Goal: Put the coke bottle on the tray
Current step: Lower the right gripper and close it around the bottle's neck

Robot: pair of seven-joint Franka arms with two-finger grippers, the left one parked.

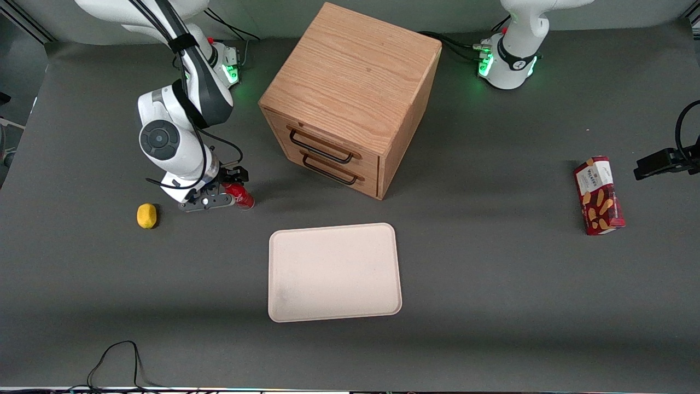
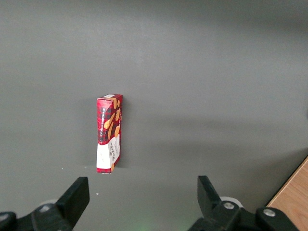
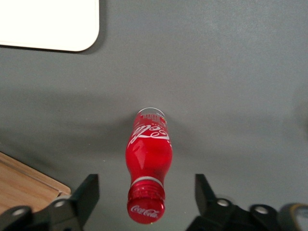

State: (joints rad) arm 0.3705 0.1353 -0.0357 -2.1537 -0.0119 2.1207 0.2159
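The coke bottle (image 1: 240,196) is small, glossy red with a red cap and white lettering. It stands upright on the grey table between the lemon and the wooden cabinet, farther from the front camera than the tray (image 1: 334,271). My right gripper (image 1: 228,186) is low over it, open, with the cap between its two fingers and clear gaps on both sides. In the right wrist view the bottle (image 3: 148,159) stands between the spread fingers of the gripper (image 3: 146,195), and a corner of the cream-white tray (image 3: 53,24) shows.
A yellow lemon (image 1: 146,215) lies beside the gripper, toward the working arm's end. The wooden drawer cabinet (image 1: 350,98) stands beside the bottle; its edge shows in the wrist view (image 3: 24,185). A red biscuit box (image 1: 598,195) lies toward the parked arm's end.
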